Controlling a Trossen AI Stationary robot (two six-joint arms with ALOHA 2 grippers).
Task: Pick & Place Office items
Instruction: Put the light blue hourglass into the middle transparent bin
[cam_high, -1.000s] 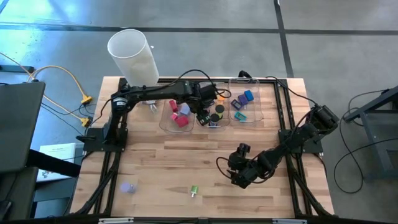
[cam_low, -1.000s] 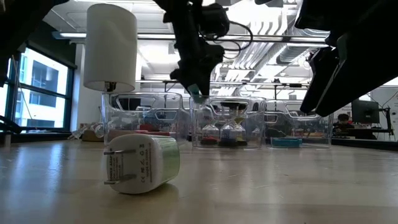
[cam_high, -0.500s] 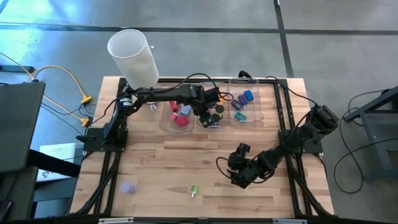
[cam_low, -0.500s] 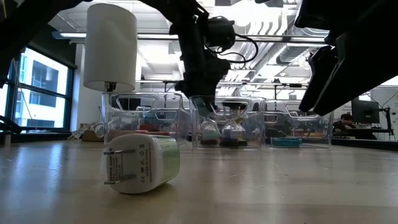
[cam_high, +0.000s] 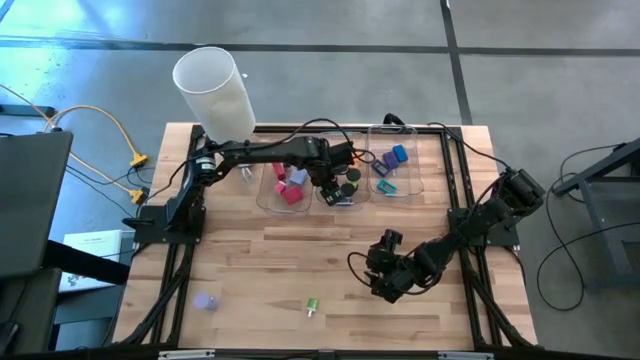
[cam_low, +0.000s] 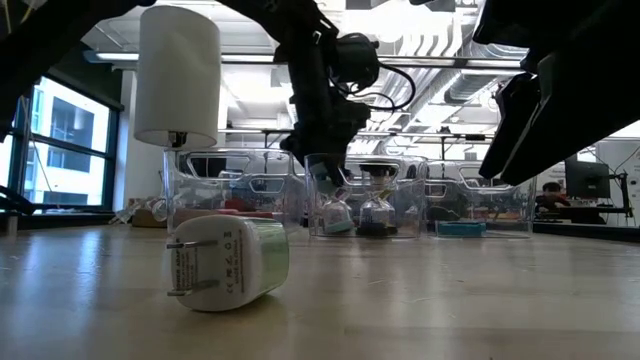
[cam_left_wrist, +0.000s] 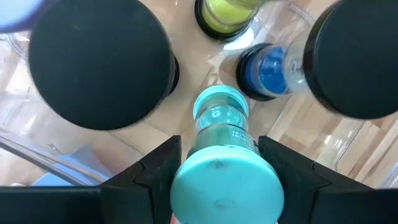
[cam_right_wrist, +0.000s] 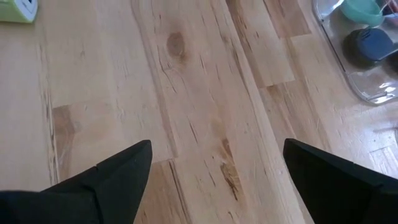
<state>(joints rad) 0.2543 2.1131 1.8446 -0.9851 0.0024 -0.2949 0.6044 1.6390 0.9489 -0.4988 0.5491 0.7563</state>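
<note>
Pinching a teal cap (cam_left_wrist: 225, 186) between its fingers, left gripper (cam_left_wrist: 217, 168) inside middle tray (cam_high: 340, 200)

You can't make out the small lavender piece (cam_high: 205, 300) on the table's near left; too small. The black discs (cam_left_wrist: 99, 62) in the left wrist view are cut off at the edges.

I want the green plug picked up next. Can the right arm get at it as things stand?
Probably yes. The green plug lies alone on bare wood near the table's front edge, with nothing beside it. The right pincer hangs open over the table just to its right, holding nothing.
</note>
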